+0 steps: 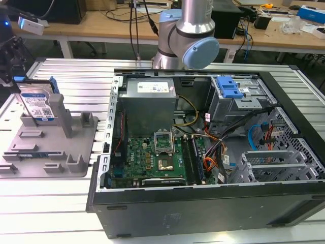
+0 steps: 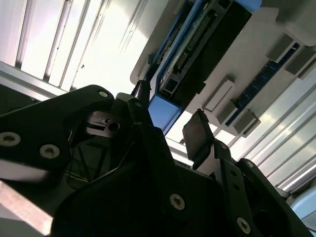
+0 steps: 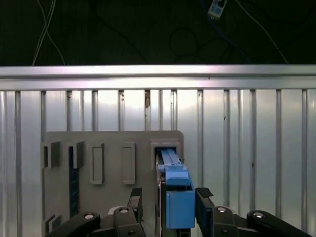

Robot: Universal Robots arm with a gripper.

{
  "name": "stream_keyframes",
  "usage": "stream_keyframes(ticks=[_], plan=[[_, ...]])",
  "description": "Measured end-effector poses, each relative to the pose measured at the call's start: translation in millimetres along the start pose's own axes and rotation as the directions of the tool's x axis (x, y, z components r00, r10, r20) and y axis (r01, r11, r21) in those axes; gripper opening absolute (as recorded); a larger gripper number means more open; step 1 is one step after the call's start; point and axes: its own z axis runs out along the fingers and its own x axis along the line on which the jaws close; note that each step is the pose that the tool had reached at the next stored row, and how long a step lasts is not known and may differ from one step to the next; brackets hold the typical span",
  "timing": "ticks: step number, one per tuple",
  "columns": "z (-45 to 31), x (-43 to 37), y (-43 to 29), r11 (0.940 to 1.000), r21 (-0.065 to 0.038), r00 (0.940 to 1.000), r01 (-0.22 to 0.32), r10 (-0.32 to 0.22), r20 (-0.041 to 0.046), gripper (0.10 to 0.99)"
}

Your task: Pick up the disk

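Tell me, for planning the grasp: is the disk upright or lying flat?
Upright: the disk stands on edge, slotted in the grey fixture.

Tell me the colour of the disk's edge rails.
Blue. The disk shows them best in the first wrist view.

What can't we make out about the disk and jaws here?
- Disk lower edge: exterior view, behind the fixture posts.
- Disk label: edge-on in first wrist view; print too small in exterior view.
- Contact: first wrist view, gripper jaws open either side of the disk; whether one touches the blue rail is unclear.
- Fixture near side: second wrist view, blocked by the gripper body.
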Motion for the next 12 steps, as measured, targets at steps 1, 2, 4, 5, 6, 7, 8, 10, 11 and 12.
stream_keyframes(ticks=[1,2,4,5,6,7,8,10,11,12], plan=[[0.8,-0.2,-0.1,1.0000,0.000,1.0000,0.001,-0.001,-0.0001,0.541],[1.5,-0.3,-0.1,1.0000,0.000,1.0000,0.002,-0.002,-0.0002,0.541],[3.1,-0.6,-0.2,1.0000,0.000,1.0000,0.004,-0.004,-0.0004,0.541],[4.3,-0.8,-0.2,1.0000,0.000,1.0000,0.006,-0.006,-0.0006,0.541],[5.3,-1.0,-0.3,1.0000,0.000,1.0000,0.008,-0.008,-0.0007,0.541],[7.3,-1.3,-0.3,0.9999,0.000,0.9999,0.010,-0.010,-0.0008,0.541],[9.2,-1.4,-0.3,0.9999,0.000,0.9999,0.013,-0.013,-0.0011,0.541],[11.5,-1.7,-0.4,0.9999,0.000,0.9999,0.015,-0.015,-0.0013,0.541],[12.5,-1.7,-0.4,0.9999,0.000,0.9999,0.016,-0.016,-0.0014,0.541],[13.5,-1.8,-0.4,0.9999,0.000,0.9999,0.017,-0.017,-0.0015,0.541]])
